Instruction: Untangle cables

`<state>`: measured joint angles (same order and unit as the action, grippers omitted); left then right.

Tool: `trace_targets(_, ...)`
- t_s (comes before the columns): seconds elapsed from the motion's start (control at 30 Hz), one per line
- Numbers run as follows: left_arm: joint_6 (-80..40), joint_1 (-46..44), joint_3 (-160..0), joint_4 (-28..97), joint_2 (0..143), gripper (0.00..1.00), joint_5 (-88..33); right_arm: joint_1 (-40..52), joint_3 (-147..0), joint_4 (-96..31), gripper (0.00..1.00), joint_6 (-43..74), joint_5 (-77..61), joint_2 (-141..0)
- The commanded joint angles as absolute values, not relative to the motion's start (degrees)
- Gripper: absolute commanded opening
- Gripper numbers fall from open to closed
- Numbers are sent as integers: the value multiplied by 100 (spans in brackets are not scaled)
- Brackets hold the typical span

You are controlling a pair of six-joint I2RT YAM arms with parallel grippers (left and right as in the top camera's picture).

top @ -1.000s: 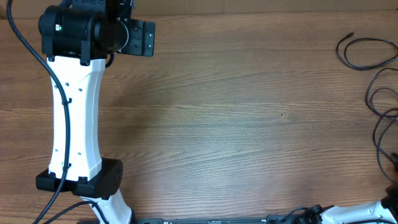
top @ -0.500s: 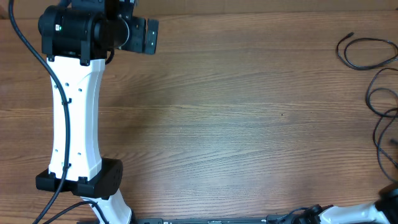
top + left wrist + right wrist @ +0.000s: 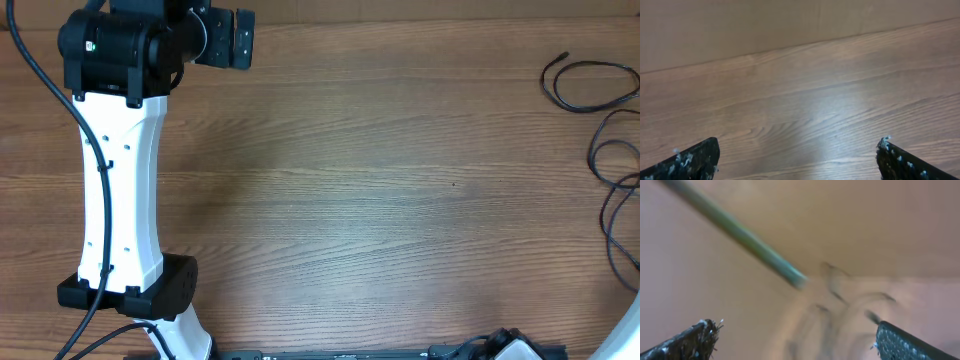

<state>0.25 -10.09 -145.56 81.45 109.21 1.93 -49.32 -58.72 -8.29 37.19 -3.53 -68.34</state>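
Observation:
Several thin black cables lie at the table's right side: one loose loop (image 3: pixel 588 86) with a small plug tip at the far right, and more tangled strands (image 3: pixel 612 190) running off the right edge. In the right wrist view the cables (image 3: pixel 840 305) show only as blurred dark streaks ahead of my right gripper (image 3: pixel 795 335), which is open and holds nothing. My left gripper (image 3: pixel 240 38) is at the far left back of the table, far from the cables. In the left wrist view the left gripper (image 3: pixel 799 152) stands open wide over bare wood.
The left arm's white link (image 3: pixel 120 180) and black base (image 3: pixel 130 285) take up the left side. A bit of the right arm (image 3: pixel 632 325) shows in the bottom right corner. A blurred greenish bar (image 3: pixel 740 230) crosses the right wrist view. The wooden table (image 3: pixel 380 190) fills the middle.
The right arm's dark end has pulled away from the cables and out past the overhead view's lower right corner. The left gripper has shifted slightly toward the table's back.

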Motion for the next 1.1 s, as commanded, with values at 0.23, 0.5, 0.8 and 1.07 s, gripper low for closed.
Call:
trace_targets(0.23, -449, -1140, -14696, 7196, 10895, 100, 132, -3649, -5795, 655, 100, 1723, -2040, -6810)
trace_targets(0.5, -440, -1546, -14733, 4952, 10892, 100, 360, -1518, -6344, 2563, 100, 845, -3693, -6622)
trace_targets(0.8, -67, -1608, -14866, 5284, 10394, 100, 1092, -268, -6372, 1712, 100, 893, -4958, -6355)
trace_targets(1.07, -78, -1400, -12481, 4659, 8667, 100, 1503, -1542, -6254, -1629, 100, -843, -3704, -3389)
